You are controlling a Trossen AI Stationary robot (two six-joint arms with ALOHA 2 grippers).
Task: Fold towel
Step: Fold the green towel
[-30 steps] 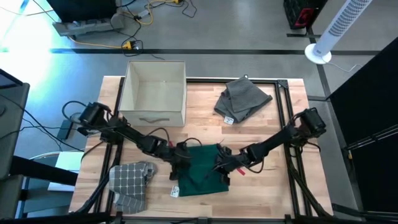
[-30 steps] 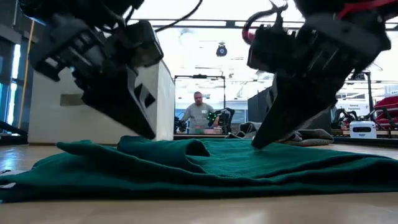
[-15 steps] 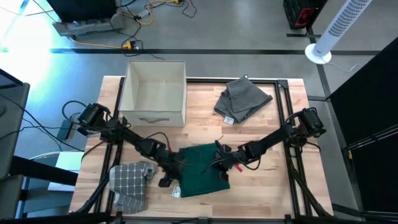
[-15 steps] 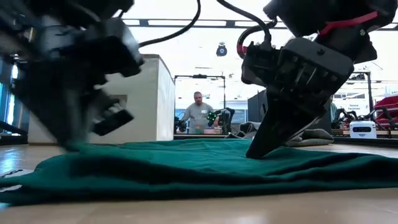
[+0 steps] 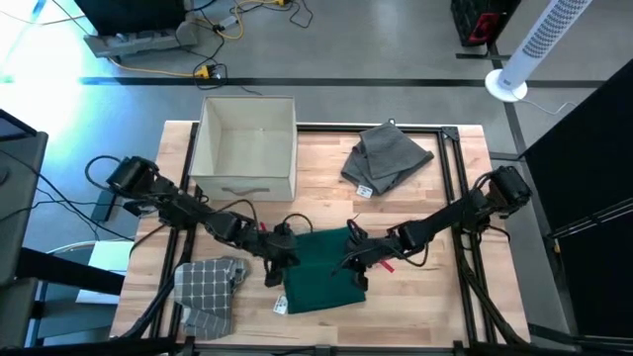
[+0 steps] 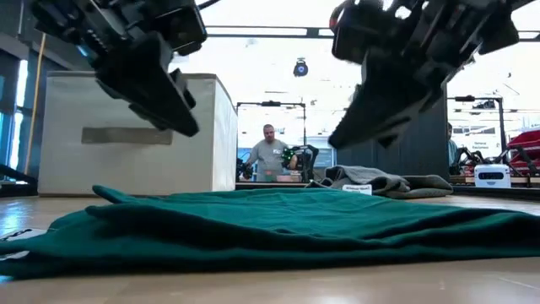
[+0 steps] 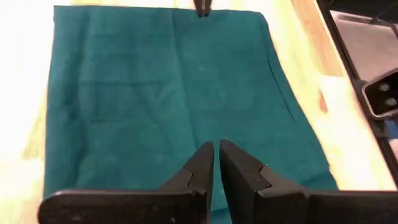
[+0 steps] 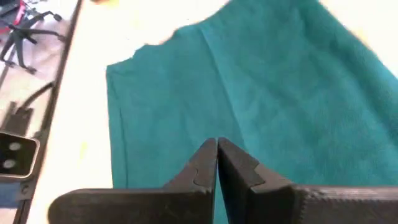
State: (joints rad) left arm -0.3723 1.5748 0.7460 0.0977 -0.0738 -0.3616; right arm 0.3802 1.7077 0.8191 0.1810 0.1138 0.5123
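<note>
The green towel [image 5: 318,273] is lying flat at the front middle of the desk [image 5: 415,213], its long axis running front to back. The left gripper [image 5: 276,259] and right gripper [image 5: 354,263] are hovering over its opposite side edges, equally near, both pinched closed and holding nothing.

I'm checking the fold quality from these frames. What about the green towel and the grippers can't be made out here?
- Green towel, high view: both arms cover parts of its side edges.
- Its layer count: low view shows only the near edge.
- Left gripper and right gripper: low view blurs them.
</note>
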